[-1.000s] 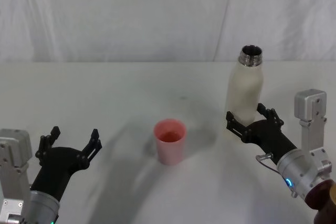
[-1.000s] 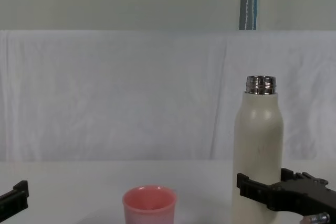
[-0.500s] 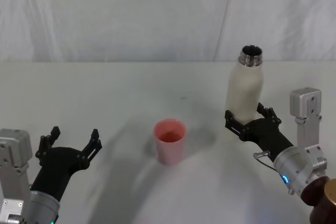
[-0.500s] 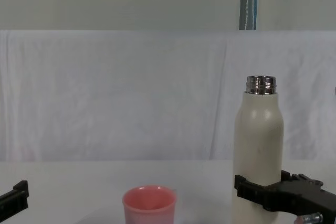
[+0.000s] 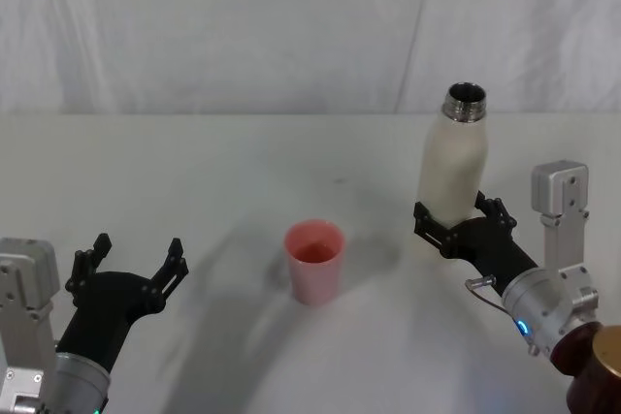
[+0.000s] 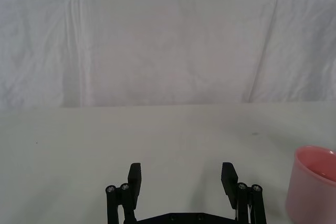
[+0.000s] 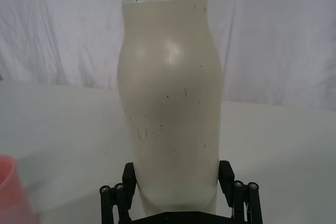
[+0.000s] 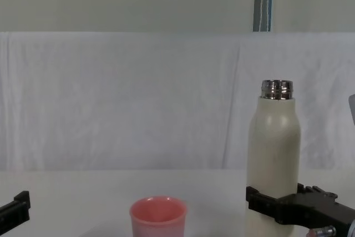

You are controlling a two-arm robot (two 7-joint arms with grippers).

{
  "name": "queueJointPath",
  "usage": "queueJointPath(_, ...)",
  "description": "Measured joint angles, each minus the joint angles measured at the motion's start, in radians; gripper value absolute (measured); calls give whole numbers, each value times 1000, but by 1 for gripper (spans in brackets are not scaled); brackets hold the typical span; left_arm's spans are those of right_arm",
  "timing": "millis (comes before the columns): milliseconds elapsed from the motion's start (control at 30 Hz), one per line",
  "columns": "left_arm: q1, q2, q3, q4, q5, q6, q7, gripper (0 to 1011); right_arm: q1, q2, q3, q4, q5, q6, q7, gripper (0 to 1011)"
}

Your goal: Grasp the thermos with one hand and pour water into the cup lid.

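One white bench (image 5: 194,172) carries two things, one thermos and one cup lid, and two end effectors reach over it.

The thermos (image 5: 451,170) is the larger thing: it stands upright on the right side of the bench, its steel neck open at the top, well apart from the cup lid. The right end effector (image 5: 455,224) is at the thermos's lower body, one black finger on each side of it. In the right wrist view the fingers (image 7: 129,174) sit against the two flanks of the bottle near its base, so the jaws stand wide about the thermos and appear to touch it on both sides; the base of the thermos is hidden behind them.

The left end effector (image 5: 136,257) hovers low over the near left of the bench, its jaws spread wide with nothing between them.

The cup lid (image 5: 314,261), the smallest thing, stands upright near the middle of the bench, mouth up, to the left of the thermos and to the right of the left end effector, touching neither.
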Motion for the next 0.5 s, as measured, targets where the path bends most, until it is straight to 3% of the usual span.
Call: queueJointPath(500,0,0,0,0,0,0,0,1001,34,-15,0,43,5,-11,11,1001)
